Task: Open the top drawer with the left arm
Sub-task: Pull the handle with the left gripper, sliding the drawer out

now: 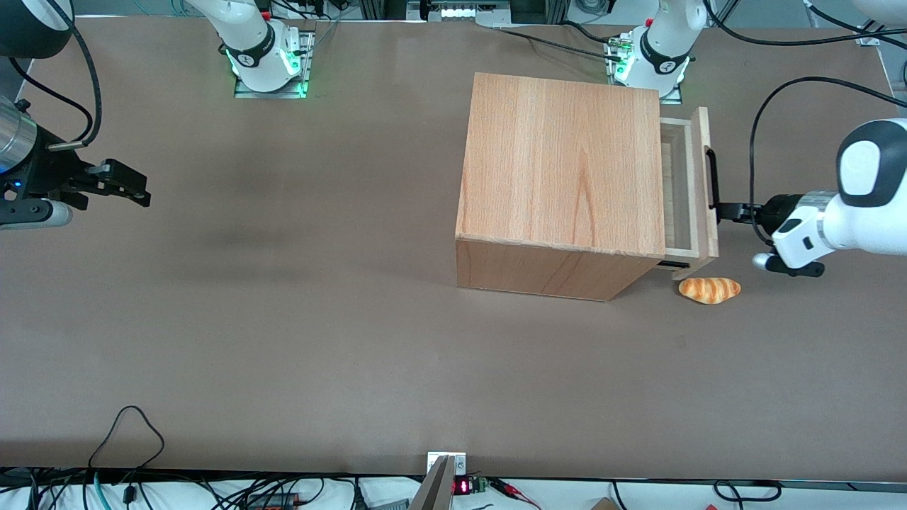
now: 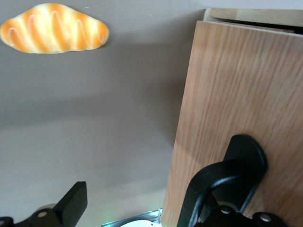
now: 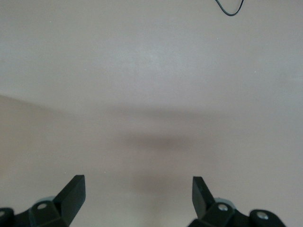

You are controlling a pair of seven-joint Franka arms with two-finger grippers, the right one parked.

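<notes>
Claw [image 1: 723,211] hooks the handle [image 1: 711,177] of the partly open top drawer [image 1: 682,193].

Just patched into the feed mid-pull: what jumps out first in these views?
The large wooden cube cabinet dominates, its shallow pale-wood top drawer slid partly out toward the working arm's end. The left arm's black two-finger gripper is hooked into the drawer's black slot-shaped handle, fingers spread. A small orange-striped bread roll lies on the table, nearer the front camera than the drawer.
</notes>
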